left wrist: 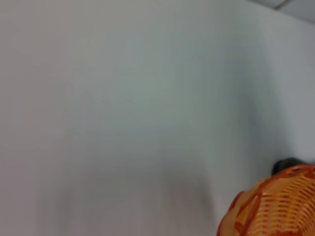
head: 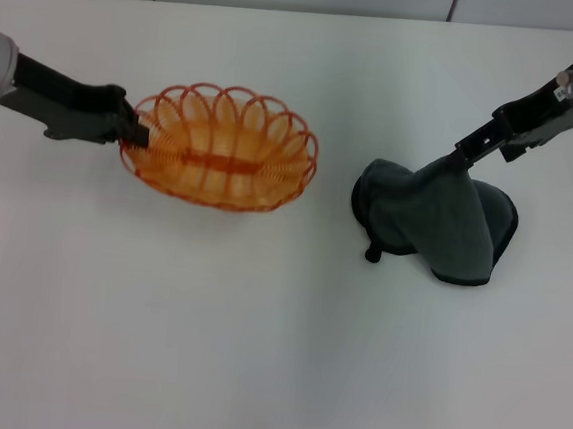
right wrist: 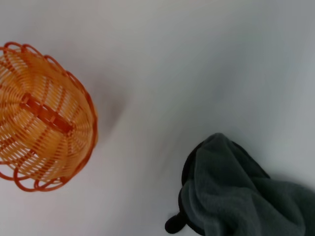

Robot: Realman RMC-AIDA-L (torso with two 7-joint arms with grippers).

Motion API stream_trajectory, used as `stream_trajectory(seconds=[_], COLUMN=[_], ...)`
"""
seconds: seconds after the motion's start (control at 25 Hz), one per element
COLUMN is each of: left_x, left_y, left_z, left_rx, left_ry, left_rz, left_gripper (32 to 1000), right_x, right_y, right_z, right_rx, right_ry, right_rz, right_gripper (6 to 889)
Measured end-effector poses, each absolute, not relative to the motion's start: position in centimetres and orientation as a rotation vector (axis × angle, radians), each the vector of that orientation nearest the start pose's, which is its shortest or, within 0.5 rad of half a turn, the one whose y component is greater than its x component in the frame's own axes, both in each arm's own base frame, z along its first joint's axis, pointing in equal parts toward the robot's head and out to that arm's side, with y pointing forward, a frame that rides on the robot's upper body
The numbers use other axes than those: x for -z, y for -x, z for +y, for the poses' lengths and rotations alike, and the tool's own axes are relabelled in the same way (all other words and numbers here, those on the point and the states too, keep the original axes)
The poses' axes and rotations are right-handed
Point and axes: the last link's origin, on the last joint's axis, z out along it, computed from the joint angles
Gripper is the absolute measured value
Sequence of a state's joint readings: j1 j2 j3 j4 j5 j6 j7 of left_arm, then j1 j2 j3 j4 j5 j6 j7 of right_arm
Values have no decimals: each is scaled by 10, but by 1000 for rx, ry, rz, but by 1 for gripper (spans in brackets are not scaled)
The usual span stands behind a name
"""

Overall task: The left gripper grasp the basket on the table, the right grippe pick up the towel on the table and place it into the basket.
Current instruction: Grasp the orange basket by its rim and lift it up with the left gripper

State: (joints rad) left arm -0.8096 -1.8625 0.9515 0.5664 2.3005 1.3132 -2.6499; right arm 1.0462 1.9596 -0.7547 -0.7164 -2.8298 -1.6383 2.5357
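While the left gripper (head: 133, 133) clamps the basket (head: 222, 149) rim, the right grippe (head: 462, 158) pinches the towel (head: 446, 224), which hangs below it, lower folds touching the table (head: 254, 352).

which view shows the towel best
The head view: the whole towel shows, pulled up into a peak at the right gripper, its lower edge on the table. The right wrist view shows only part of it, cut off at the picture's edge. The left wrist view shows no clear towel.
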Motion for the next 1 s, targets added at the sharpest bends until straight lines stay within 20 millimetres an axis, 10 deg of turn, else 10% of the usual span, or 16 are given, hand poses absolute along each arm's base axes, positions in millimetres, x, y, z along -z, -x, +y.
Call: stream_trajectory(seconds=[1.0], left_x=[-33], left_y=[238], left_z=[417], left_rx=[337], left_ry=[2191], left_rz=[-1939], left_gripper=[87], right_x=[-41], right_y=[-190], right_z=[425], right_rx=[467], right_ry=[2442], right_rz=[1418], right_gripper=[861])
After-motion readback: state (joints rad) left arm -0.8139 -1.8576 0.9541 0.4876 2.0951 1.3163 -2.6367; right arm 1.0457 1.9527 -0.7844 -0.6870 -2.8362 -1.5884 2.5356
